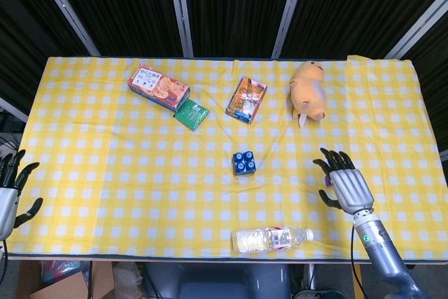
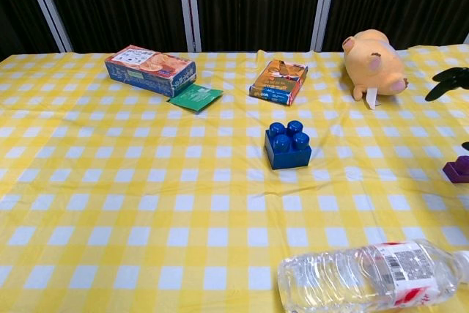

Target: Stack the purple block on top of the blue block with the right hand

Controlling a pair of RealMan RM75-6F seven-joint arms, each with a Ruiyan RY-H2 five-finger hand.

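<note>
The blue block [image 1: 243, 163] stands studs up near the middle of the yellow checked cloth, also seen in the chest view [image 2: 288, 145]. The purple block [image 2: 459, 169] lies on the cloth at the right edge of the chest view. In the head view my right hand [image 1: 344, 185] hovers over it with fingers spread and covers nearly all of it. It holds nothing. Dark fingertips of that hand [image 2: 448, 80] show above the purple block in the chest view. My left hand [image 1: 8, 194] hangs open off the table's left front corner.
A clear water bottle [image 1: 271, 239] lies along the front edge, left of my right hand. At the back are an orange plush toy [image 1: 309, 90], two snack boxes [image 1: 159, 87] [image 1: 246, 99] and a green packet [image 1: 191, 113].
</note>
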